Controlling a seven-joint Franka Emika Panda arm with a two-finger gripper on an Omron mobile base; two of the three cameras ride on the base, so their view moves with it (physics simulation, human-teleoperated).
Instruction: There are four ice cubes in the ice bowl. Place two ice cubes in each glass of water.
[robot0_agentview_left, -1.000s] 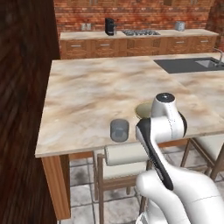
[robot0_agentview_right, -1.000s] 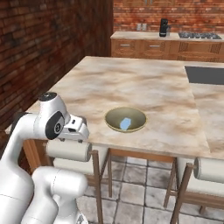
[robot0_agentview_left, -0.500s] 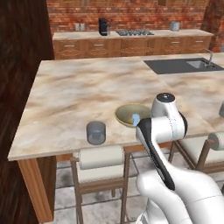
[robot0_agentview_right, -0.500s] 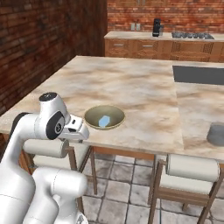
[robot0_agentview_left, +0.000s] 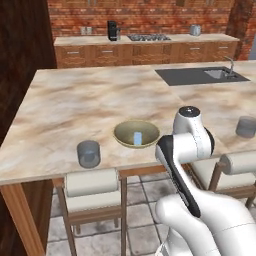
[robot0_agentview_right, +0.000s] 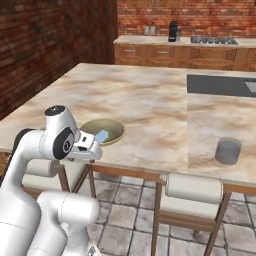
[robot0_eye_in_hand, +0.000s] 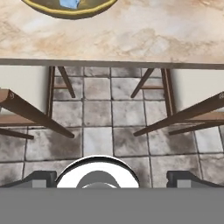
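The pincer (robot0_eye_in_hand: 112, 177) is spread fully wide and empty, held off the marbled worktop (robot0_eye_in_hand: 153, 35) edge above the tiled floor. The wide olive-yellow bowl (robot0_eye_in_hand: 70, 9) with pale blue ice cubes (robot0_eye_in_hand: 70, 3) is seen just ahead of it, with one grey-blue translucent tumbler (robot0_agentview_left: 88, 153) far to its left and the other (robot0_agentview_right: 228, 150) far to its right.

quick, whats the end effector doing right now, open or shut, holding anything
End effector: open and holding nothing, over the floor short of the counter edge, with the ice bowl ahead of it.

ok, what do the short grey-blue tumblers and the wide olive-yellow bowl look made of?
Short grey-blue tumblers: likely glass or clear plastic, since the counter tint shows faintly through.
Wide olive-yellow bowl: looks like glazed ceramic, opaque with a thin golden rim; could be painted metal.
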